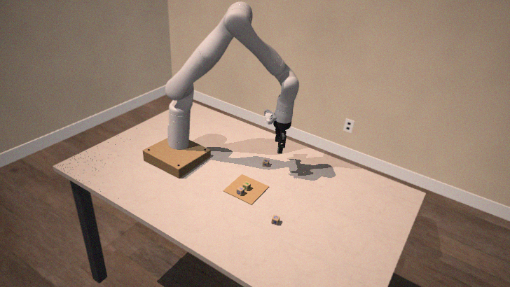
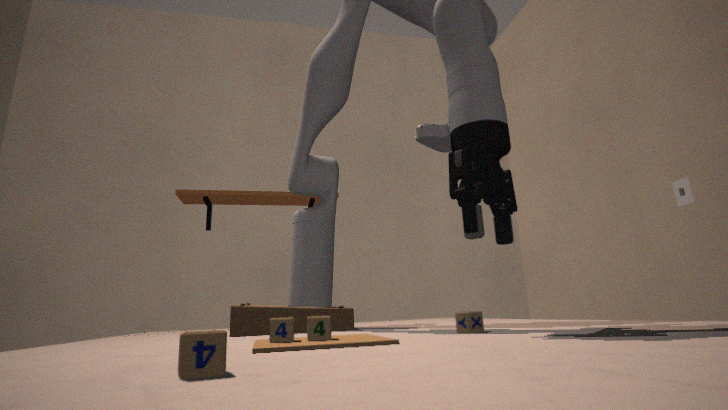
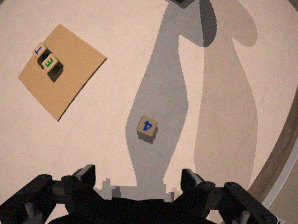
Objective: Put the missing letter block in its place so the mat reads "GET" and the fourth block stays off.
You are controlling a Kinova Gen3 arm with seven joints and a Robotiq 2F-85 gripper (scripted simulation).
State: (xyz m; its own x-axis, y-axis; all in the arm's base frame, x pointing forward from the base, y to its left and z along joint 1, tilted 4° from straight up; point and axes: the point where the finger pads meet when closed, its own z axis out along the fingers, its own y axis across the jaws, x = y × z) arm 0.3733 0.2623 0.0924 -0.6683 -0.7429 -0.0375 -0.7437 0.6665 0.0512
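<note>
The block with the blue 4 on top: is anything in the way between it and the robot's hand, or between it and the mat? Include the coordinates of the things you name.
Nothing visible is in the way between the open hand (image 1: 279,150) (image 2: 489,239) (image 3: 137,177) and that block (image 1: 265,163) (image 2: 469,322) (image 3: 147,126), or from there to the mat (image 1: 253,196) (image 2: 356,342) (image 3: 75,65).

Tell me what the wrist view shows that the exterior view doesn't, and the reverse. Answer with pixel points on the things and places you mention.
Wrist only: the block tops, with a blue T and a green E on the mat's two blocks (image 1: 240,190) (image 2: 281,330) (image 3: 41,50) (image 1: 246,185) (image 2: 319,328) (image 3: 49,63), and a blue 4 on the off-mat block (image 1: 265,163) (image 2: 469,322) (image 3: 147,126).

Exterior only: the wall shelf (image 2: 239,197), the outlet (image 1: 348,125) (image 2: 683,191), and the nearest block (image 1: 275,220) (image 2: 202,355), with an upside-down blue 4 on its side.

Both: the mat (image 1: 253,194) (image 2: 356,343) (image 3: 80,65), its two blocks, the off-mat block and the open fingers (image 1: 280,148) (image 2: 503,229).
</note>
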